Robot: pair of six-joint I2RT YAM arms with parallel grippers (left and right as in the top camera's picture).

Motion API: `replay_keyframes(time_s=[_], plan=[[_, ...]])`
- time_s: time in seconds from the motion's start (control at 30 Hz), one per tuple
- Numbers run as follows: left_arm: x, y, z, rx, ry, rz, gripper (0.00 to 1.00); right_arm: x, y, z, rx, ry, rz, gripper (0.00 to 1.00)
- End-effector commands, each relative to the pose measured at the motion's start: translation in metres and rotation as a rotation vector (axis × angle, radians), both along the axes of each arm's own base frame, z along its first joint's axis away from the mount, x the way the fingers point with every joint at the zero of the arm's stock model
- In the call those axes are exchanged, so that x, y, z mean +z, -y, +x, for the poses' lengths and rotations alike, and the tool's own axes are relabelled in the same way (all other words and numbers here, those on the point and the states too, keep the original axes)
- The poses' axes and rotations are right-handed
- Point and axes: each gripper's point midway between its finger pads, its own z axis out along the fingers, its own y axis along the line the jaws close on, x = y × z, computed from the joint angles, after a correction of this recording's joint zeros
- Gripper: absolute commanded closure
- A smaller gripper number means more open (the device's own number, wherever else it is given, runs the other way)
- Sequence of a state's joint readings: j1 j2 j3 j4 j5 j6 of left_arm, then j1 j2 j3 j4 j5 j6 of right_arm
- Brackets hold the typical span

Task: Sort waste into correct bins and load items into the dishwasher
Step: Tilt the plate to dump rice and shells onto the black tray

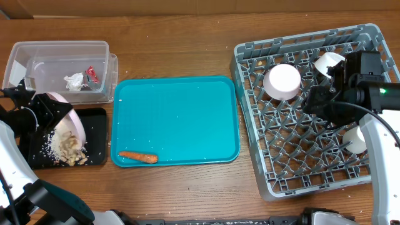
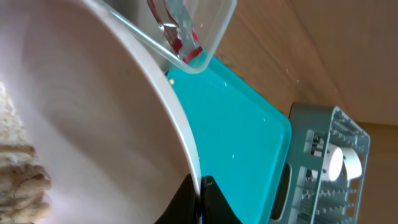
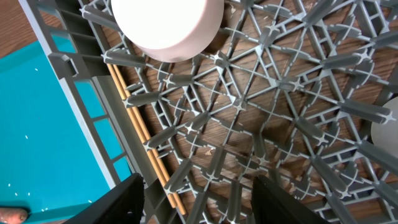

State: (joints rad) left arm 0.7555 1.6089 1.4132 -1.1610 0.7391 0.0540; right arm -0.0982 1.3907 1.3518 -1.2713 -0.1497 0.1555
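My left gripper (image 2: 200, 186) is shut on the rim of a pale pink plate (image 1: 70, 120), held tilted over the black bin (image 1: 97, 134). Rice and food scraps (image 1: 67, 147) lie in that bin, and some cling to the plate (image 2: 18, 180). A carrot piece (image 1: 137, 157) lies at the front left of the teal tray (image 1: 181, 112). My right gripper (image 3: 199, 193) is open and empty above the grey dishwasher rack (image 1: 369, 169), which holds a pink bowl (image 1: 282, 81) and white cups (image 1: 329, 62). The bowl also shows in the right wrist view (image 3: 166, 25).
A clear plastic bin (image 1: 59, 53) with wrappers (image 1: 80, 79) stands at the back left, its corner visible in the left wrist view (image 2: 199, 37). Two wooden chopsticks (image 3: 140, 134) lie along the rack's left side. Another white cup (image 1: 356, 139) sits at the rack's right.
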Motion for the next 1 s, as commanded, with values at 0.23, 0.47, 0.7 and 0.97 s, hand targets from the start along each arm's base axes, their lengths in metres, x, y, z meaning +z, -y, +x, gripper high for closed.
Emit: replay_keyframes(time_s=[0.23,0.47,0.7,0.97], plan=[[0.003,0.002,0.004,-0.041,0.093,-0.061,0.96,-0.002,0.001,0.0,0.004,-0.003,0.0,0.42],[0.0,-0.005,0.001,0.023,0.054,-0.086,0.96,-0.001,0.001,0.0,0.005,-0.002,-0.001,0.42],[0.008,-0.002,-0.001,0.021,0.087,-0.134,0.96,-0.002,0.001,0.0,0.004,-0.003,0.0,0.42],[0.018,0.001,0.002,-0.035,0.174,-0.132,0.96,-0.002,0.001,-0.001,0.005,-0.006,0.0,0.42]])
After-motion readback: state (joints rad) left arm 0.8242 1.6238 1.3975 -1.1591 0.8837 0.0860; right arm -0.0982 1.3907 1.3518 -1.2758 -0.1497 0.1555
